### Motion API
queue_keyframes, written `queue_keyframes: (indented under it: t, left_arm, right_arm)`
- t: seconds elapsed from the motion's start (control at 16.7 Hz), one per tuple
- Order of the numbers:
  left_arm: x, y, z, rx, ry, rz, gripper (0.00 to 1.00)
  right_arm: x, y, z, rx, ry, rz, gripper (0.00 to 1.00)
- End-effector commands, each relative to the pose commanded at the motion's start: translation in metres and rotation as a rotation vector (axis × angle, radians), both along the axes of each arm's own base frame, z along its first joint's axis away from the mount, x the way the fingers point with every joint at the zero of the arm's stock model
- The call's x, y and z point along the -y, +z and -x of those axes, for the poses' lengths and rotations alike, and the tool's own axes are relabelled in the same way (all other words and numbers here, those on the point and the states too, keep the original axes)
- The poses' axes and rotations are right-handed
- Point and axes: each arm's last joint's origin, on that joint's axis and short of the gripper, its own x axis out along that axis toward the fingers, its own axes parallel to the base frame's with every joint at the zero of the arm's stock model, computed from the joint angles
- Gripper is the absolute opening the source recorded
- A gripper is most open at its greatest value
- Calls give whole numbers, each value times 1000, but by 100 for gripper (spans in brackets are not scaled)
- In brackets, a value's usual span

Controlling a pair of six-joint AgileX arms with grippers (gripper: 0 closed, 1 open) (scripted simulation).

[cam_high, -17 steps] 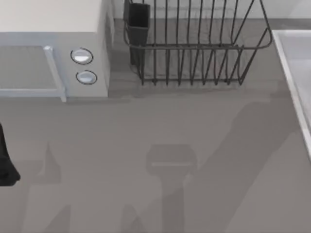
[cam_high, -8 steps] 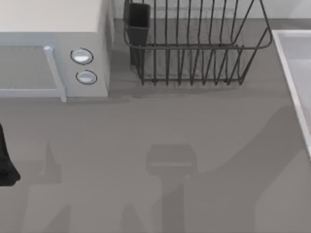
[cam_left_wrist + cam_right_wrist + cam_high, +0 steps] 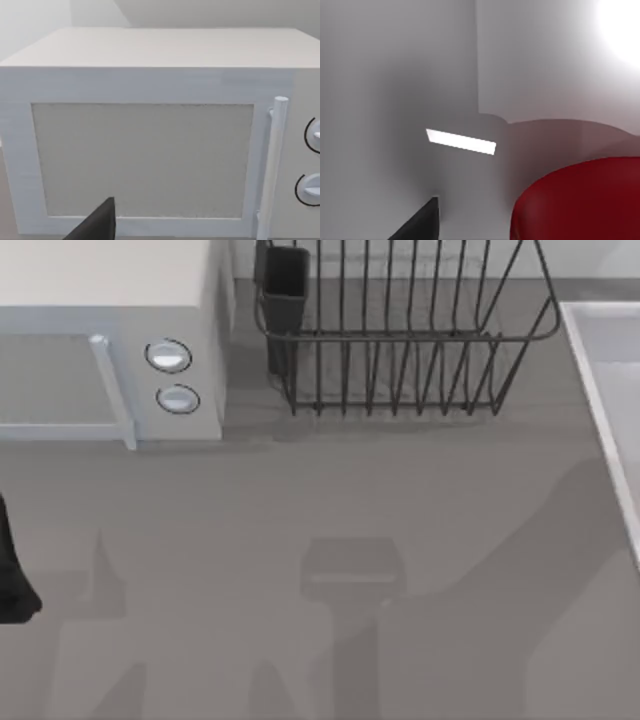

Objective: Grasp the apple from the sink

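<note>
— Where is the fruit, and how do you expect it to handle?

— The glossy red rounded apple (image 3: pixel 580 200) lies inside the pale grey-white rectangular sink (image 3: pixel 420 75), close under my right wrist camera, beside a basin wall. I judge it light, stiff and slippery — a curved skin that could squirt out of a shallow pinch. I would close across its widest girth, one finger to each side.

— And your claws?

— My right gripper's one dark finger (image 3: pixel 420 222) sits near the apple, apart from it; whether that claw is spread or clenched I cannot tell. My left arm (image 3: pixel 12 575) is parked at nine o'clock on the table, facing the white box-shaped microwave (image 3: pixel 150 125); same doubt there.

— What is hidden?

— The apple is cut off by the frame edge. From above, just the sink's raised rim (image 3: pixel 600 390) at three o'clock, beside the dark wire dish rack (image 3: pixel 400 340).
</note>
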Motion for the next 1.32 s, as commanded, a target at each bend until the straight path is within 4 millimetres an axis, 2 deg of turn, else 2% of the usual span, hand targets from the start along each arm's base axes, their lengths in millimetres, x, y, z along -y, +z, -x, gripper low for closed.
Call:
queue_keyframes:
  t: [0.48, 0.96, 1.02, 1.14, 1.32]
  left_arm:
    - [0, 0, 0, 0, 0, 0, 100]
    - [0, 0, 0, 0, 0, 0, 100]
    - [0, 0, 0, 0, 0, 0, 100]
    - [0, 0, 0, 0, 0, 0, 100]
    - [0, 0, 0, 0, 0, 0, 100]
  right_arm:
    - [0, 0, 0, 0, 0, 0, 2]
    - [0, 0, 0, 0, 0, 0, 0]
    - [0, 29, -6, 51, -4, 1, 0]
    - [1, 32, -8, 52, -4, 1, 0]
    - [4, 57, -20, 57, -4, 2, 0]
